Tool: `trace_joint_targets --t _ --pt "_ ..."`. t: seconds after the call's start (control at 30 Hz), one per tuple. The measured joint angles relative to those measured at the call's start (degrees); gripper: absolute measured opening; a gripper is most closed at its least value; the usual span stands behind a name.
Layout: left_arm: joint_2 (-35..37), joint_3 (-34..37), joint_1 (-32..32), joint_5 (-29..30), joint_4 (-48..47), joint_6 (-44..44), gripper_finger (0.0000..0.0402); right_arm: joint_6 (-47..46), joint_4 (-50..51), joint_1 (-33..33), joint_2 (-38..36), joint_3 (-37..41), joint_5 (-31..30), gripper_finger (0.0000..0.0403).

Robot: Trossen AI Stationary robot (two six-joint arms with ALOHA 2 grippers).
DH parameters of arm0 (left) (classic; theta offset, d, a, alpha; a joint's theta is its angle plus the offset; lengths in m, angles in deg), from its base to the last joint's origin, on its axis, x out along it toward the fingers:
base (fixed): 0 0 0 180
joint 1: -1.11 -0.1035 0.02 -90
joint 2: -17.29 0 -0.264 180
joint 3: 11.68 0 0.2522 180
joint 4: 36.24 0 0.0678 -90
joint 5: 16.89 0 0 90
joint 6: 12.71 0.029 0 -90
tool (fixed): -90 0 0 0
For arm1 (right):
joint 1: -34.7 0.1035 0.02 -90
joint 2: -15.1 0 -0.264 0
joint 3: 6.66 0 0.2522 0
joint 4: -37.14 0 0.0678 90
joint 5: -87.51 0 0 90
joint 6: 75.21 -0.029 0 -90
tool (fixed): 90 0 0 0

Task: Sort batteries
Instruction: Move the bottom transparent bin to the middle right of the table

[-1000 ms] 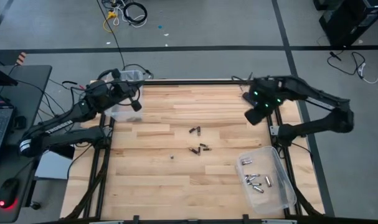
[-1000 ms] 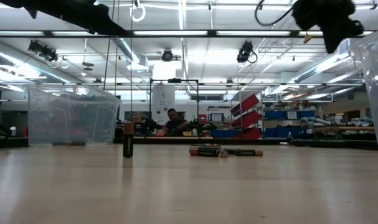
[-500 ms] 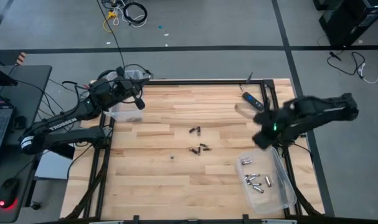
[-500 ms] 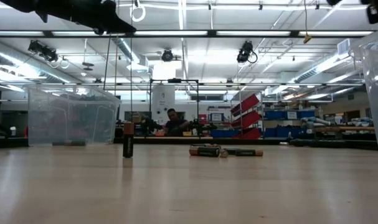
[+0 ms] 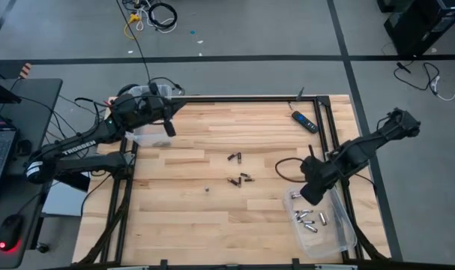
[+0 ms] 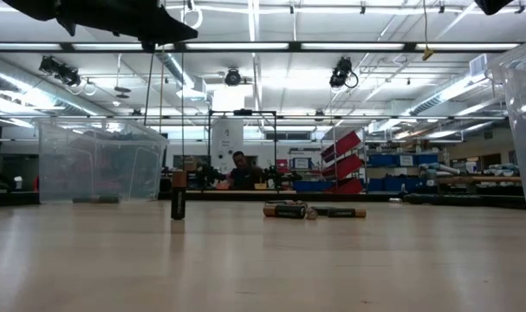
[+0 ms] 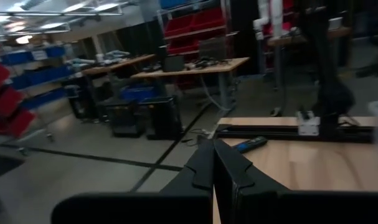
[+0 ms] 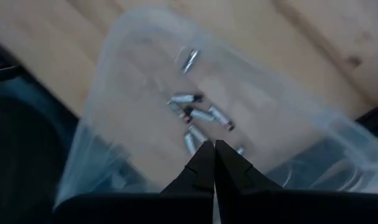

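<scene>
While both arms hang clear of the wood, the stock lies as follows. Loose batteries (image 5: pixel 240 169): a small scatter near the centre of the table (image 5: pixel 190 217), one pair at about 12 o'clock of the cluster, a few just below, one speck off at 8 o'clock; in the low view one cell stands upright, two lie flat. Sorted batteries: silvery cells inside the clear bin (image 5: pixel 339 232) at the table's 4 o'clock corner. Right gripper (image 5: pixel 311 193): fingers pressed together, empty, poised over that bin's upper rim. Left gripper (image 5: pixel 167 126): pinched shut, empty, at the 10 o'clock corner by a second clear container (image 5: pixel 145 136). The loose cells lie at 9 o'clock from the right gripper, which looks slightly nearer; their long axes vary.
</scene>
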Motion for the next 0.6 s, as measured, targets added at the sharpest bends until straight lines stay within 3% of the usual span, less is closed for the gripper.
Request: trace_joint_targets --t 0.3,0.6 --pt "0.00 0.00 1.55 -3.16 -0.13 -1.49 0.0000 9.77 1.17 -1.77 8.03 -0.01 -3.04 0.0000" --pt "0.00 0.00 3.06 -3.12 -0.11 -1.49 0.0000 23.04 -7.92 -7.46 13.35 -0.03 -4.58 0.0000"
